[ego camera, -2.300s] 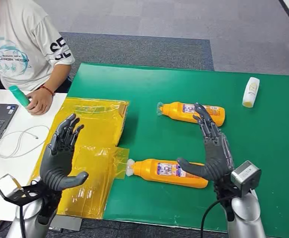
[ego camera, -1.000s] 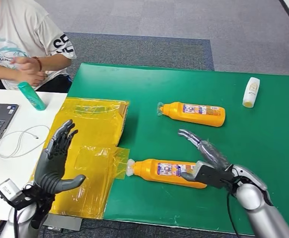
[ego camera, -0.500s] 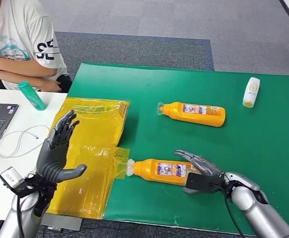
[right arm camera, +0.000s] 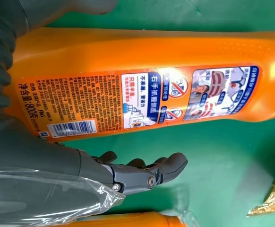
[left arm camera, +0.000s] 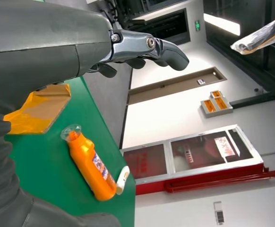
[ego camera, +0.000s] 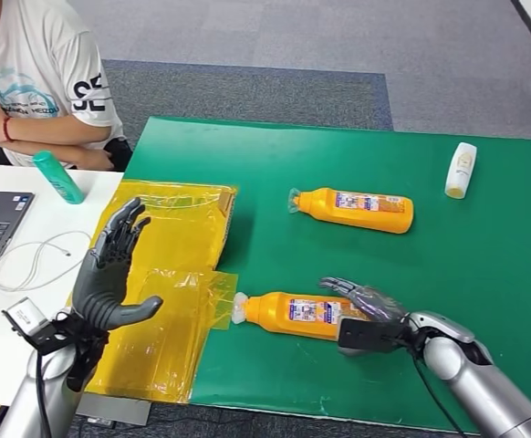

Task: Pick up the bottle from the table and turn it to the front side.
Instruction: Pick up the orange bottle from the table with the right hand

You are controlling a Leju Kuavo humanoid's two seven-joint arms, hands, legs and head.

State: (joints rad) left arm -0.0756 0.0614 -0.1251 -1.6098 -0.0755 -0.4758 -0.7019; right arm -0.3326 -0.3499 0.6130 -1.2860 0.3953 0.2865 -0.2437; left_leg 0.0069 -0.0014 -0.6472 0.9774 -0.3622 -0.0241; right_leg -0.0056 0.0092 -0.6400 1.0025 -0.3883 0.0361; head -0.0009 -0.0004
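The right hand (ego camera: 359, 310) lies open, fingers spread over the base end of the orange bottle (ego camera: 297, 315) lying back-label-up near the counter's (ego camera: 387, 146) front edge, so it should close around the body before lifting and rolling it.

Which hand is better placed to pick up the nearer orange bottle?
The right hand: it lies open over the base end of the near bottle. The left hand is raised open above the yellow bag, away from it.
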